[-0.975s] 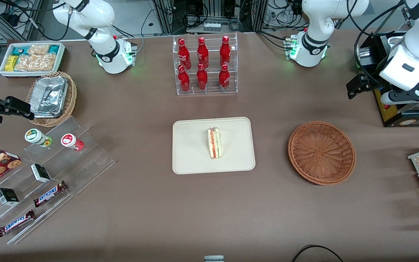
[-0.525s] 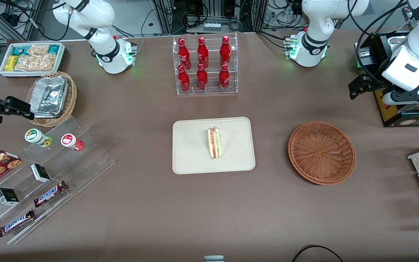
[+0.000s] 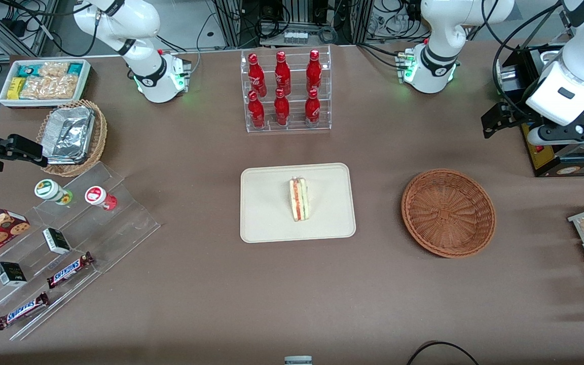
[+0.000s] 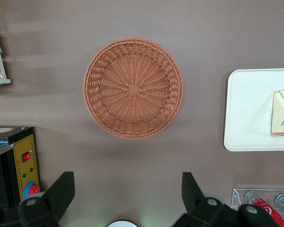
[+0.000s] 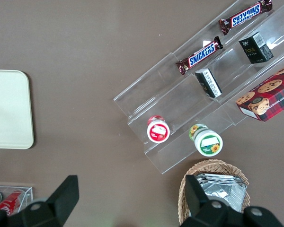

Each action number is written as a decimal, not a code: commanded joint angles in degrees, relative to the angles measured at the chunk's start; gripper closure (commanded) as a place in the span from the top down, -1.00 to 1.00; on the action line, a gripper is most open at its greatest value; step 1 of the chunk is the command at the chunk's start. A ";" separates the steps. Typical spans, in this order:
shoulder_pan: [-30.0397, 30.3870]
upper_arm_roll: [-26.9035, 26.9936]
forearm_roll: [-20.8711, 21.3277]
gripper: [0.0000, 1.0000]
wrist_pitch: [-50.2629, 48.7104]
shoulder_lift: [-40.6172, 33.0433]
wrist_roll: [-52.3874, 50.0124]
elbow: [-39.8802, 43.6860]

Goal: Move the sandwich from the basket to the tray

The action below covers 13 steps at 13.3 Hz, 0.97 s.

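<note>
Sandwich (image 3: 299, 198) wedge lies on flat tray (image 3: 266, 223) (gripper (image 4: 128, 191) spread above table).

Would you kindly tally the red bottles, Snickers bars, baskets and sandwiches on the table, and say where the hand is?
red bottles: 6
Snickers bars: 2
baskets: 2, the reddish-brown basket and the lighter basket
sandwich: 1, on the tray
Total: 11
The hand hangs open above the table, farther from the front camera than the reddish-brown basket.
</note>
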 commanded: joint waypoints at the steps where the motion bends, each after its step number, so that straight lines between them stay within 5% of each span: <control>1: 1.03 -0.74 -0.24 1.00 0.09 0.42 0.69 1.19; 8: -2.21 0.66 0.55 1.00 -0.26 3.06 0.34 4.80; 13: 6.22 -5.84 -0.15 1.00 -0.26 3.06 0.78 4.62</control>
